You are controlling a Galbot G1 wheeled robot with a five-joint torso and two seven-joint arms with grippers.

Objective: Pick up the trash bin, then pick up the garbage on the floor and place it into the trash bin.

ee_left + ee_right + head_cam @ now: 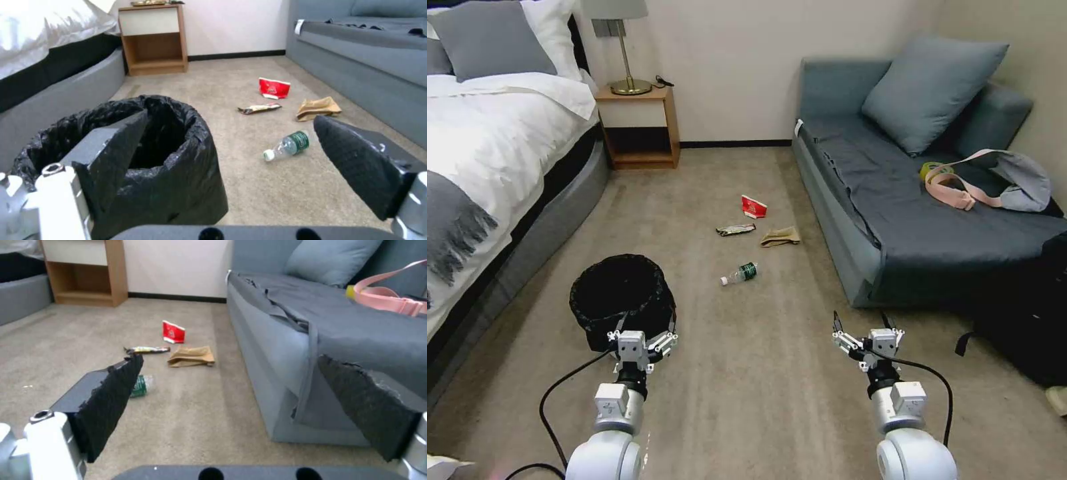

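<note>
The trash bin (620, 287), lined with a crinkled black bag, stands on the carpet at the left. My left gripper (646, 327) is open at its near rim. In the left wrist view the bin (186, 173) sits close before one finger (111, 156) of the left gripper (231, 117). Garbage lies farther ahead: a clear bottle (740, 273) with a green label, a brown paper bag (780, 236), a dark snack wrapper (736, 230) and a red-white carton (754, 207). My right gripper (862, 323) hangs open and empty above the carpet, nearer than the bottle (141, 386).
A bed (487, 153) runs along the left, with a wooden nightstand (640, 127) at the back wall. A grey sofa (907, 200) on the right carries a pink strap (960, 190) and a yellow tape roll (932, 170). A dark bag (1020, 320) sits beside the sofa.
</note>
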